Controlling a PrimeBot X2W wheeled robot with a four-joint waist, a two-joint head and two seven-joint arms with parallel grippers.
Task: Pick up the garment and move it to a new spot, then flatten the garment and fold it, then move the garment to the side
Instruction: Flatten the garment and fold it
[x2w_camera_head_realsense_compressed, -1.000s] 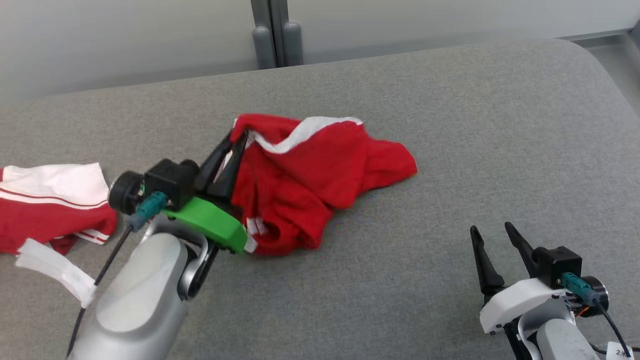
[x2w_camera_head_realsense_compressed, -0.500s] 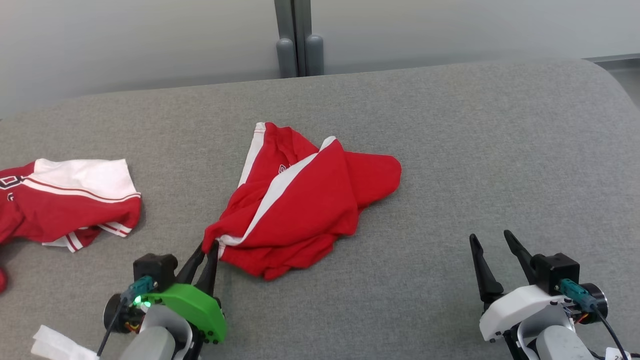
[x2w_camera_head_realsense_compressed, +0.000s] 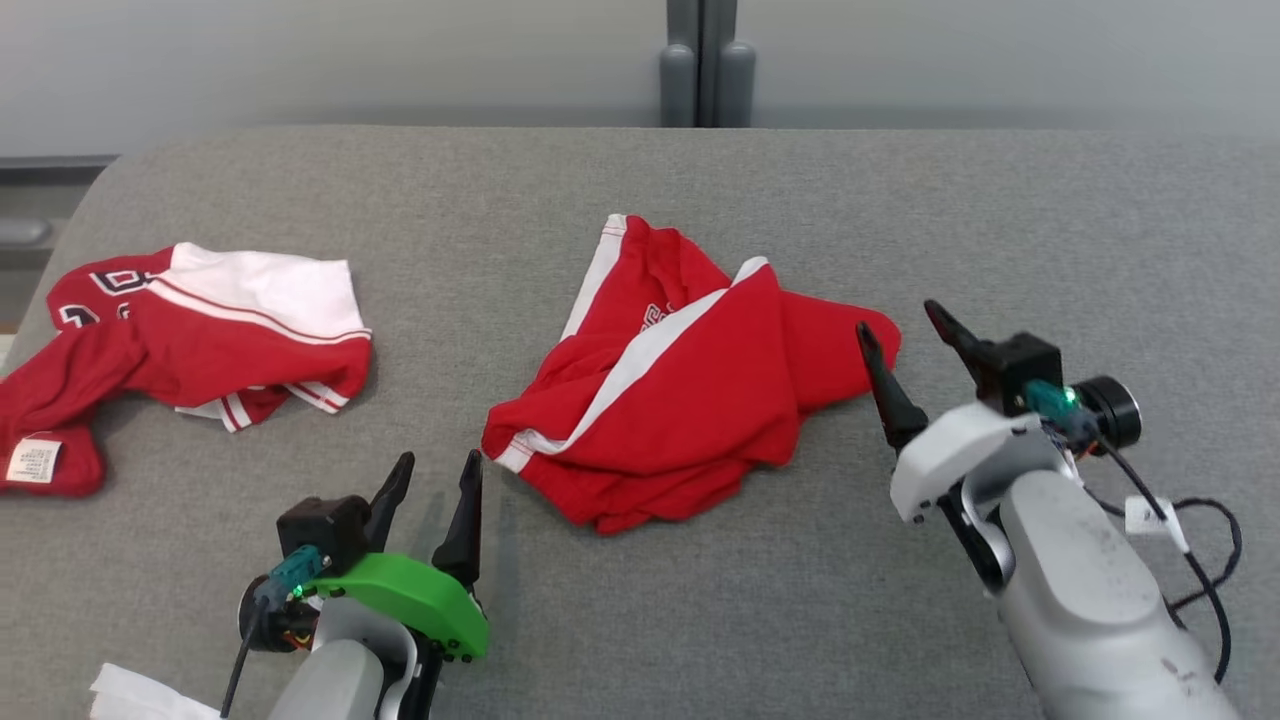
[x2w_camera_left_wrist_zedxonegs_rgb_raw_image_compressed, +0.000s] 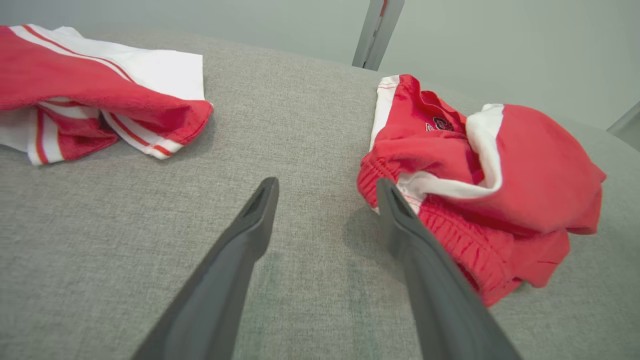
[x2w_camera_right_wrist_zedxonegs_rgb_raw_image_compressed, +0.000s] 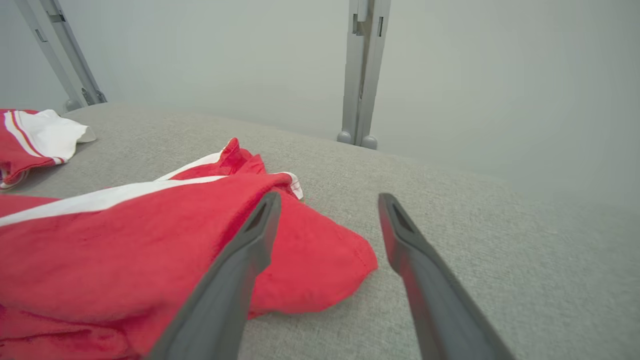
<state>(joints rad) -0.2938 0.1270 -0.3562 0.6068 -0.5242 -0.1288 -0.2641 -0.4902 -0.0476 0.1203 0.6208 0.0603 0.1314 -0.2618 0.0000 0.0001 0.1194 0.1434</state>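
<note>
The garment (x2w_camera_head_realsense_compressed: 690, 400) is a crumpled pair of red shorts with white side stripes, lying in a heap in the middle of the grey fabric surface (x2w_camera_head_realsense_compressed: 950, 190). My left gripper (x2w_camera_head_realsense_compressed: 438, 462) stands open just left of the garment's near left corner, holding nothing. In the left wrist view the left gripper (x2w_camera_left_wrist_zedxonegs_rgb_raw_image_compressed: 326, 186) has its right finger beside the elastic waistband of the garment (x2w_camera_left_wrist_zedxonegs_rgb_raw_image_compressed: 520, 170). My right gripper (x2w_camera_head_realsense_compressed: 897, 320) is open at the garment's right edge. In the right wrist view the right gripper (x2w_camera_right_wrist_zedxonegs_rgb_raw_image_compressed: 330, 200) hangs over the red hem of the garment (x2w_camera_right_wrist_zedxonegs_rgb_raw_image_compressed: 125, 240).
A second red and white garment (x2w_camera_head_realsense_compressed: 200, 320) lies at the far left, near the surface's left edge. It also shows in the wrist views (x2w_camera_left_wrist_zedxonegs_rgb_raw_image_compressed: 90, 95) (x2w_camera_right_wrist_zedxonegs_rgb_raw_image_compressed: 35, 135). A white strip (x2w_camera_head_realsense_compressed: 140, 695) sits at the lower left. A grey post (x2w_camera_head_realsense_compressed: 705, 60) stands behind.
My left gripper pulled the garment's corner toward me, then let go and opened. My right arm has come forward to the garment's right edge. The head camera has turned left.
</note>
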